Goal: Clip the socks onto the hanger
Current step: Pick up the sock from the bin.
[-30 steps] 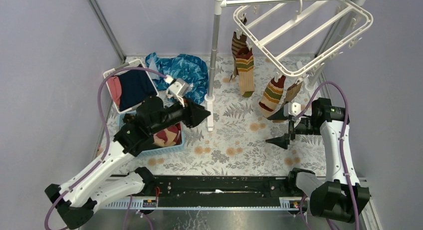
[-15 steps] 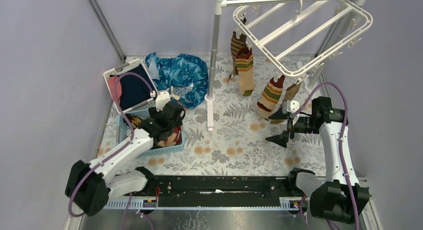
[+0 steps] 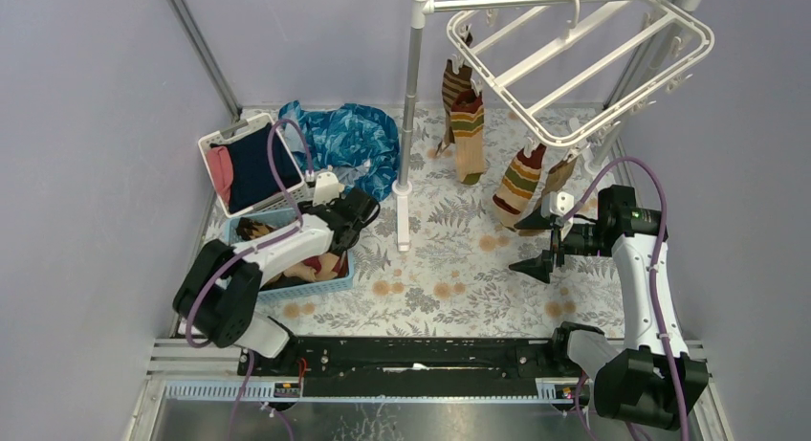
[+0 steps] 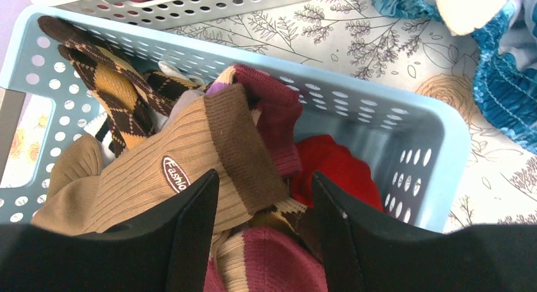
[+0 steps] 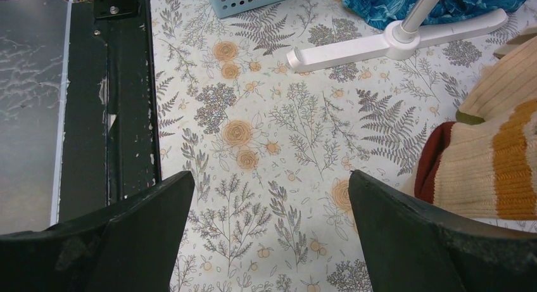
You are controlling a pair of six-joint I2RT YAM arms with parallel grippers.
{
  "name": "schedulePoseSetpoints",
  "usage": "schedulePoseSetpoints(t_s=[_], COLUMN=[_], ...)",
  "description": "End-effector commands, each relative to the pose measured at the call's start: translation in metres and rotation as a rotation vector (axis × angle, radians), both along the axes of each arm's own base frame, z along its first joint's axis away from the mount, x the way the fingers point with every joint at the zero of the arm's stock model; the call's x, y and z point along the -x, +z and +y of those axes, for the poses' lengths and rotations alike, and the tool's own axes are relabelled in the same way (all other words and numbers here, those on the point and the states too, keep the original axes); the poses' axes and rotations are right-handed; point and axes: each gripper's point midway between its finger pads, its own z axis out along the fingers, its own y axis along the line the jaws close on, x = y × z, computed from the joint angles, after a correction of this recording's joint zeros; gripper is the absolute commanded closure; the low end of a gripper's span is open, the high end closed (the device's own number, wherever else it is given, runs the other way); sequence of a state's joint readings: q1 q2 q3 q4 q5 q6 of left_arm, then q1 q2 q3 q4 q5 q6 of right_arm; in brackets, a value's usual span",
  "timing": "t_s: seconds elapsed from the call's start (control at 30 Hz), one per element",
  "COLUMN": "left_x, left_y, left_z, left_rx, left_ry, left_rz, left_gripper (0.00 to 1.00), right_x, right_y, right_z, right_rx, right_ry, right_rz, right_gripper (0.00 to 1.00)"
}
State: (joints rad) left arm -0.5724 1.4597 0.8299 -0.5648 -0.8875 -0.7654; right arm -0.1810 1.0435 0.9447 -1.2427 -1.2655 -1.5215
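Now left end effector gapes over socks inside basket rim; right end effector gapes over tablecloth

count log, table seen from above.
hanger: 1.
hung socks: 4; 2 at 12 o'clock, 2 at 2 o'clock.
basket socks: tangled heap, number not countable.
baskets: 2; blue basket at 9 o'clock, white basket at 10 o'clock.
blue patterned cloth: 1, at 11 o'clock.
upright rack poles: 2.
arms: 2; left arm, right arm.
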Motion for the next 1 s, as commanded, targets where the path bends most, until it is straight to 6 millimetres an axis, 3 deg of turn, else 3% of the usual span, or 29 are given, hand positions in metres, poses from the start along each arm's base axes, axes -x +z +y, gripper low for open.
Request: schedulePoseSetpoints(t_s=[0.0, 0.17, 0.5, 0.57, 0.7, 0.83, 0.97], left_x=[-0.008, -0.005, 0.001, 0.001, 0.002, 0.007, 0.007], left_y=[0.01, 0.012, 0.011, 0.01, 0.01, 0.024, 0.063], left_z=[0.01, 0.013, 0.021, 0.02, 0.019, 0.02, 0.006], left_rx=[-0.05, -0.037, -0.07, -0.065, -0.063, -0.04, 0.087], left_ry=[0.091, 0.1, 0.136, 0.136, 0.13, 0.131, 0.043], left_rz=[-0.046, -0.052, -0.009, -0.004, 0.009, 0.005, -0.065], left_gripper=[0.4, 0.51, 0.45, 0.56, 0.92, 1.0, 1.0], right_x=[0.004, 0.005, 0.009, 0.01, 0.011, 0.011, 0.012], right_y=[0.002, 0.004, 0.008, 0.008, 0.009, 0.009, 0.01], right_z=[0.002, 0.002, 0.003, 0.004, 0.004, 0.004, 0.005], right_rx=[0.002, 0.001, 0.0, -0.001, 0.002, 0.0, -0.005], right_ry=[0.009, 0.014, 0.026, 0.029, 0.031, 0.032, 0.036], right_rz=[-0.008, -0.016, -0.031, -0.033, -0.041, -0.04, -0.041], right_gripper=[0.0, 0.0, 0.0, 0.0, 0.0, 0.0, 0.0])
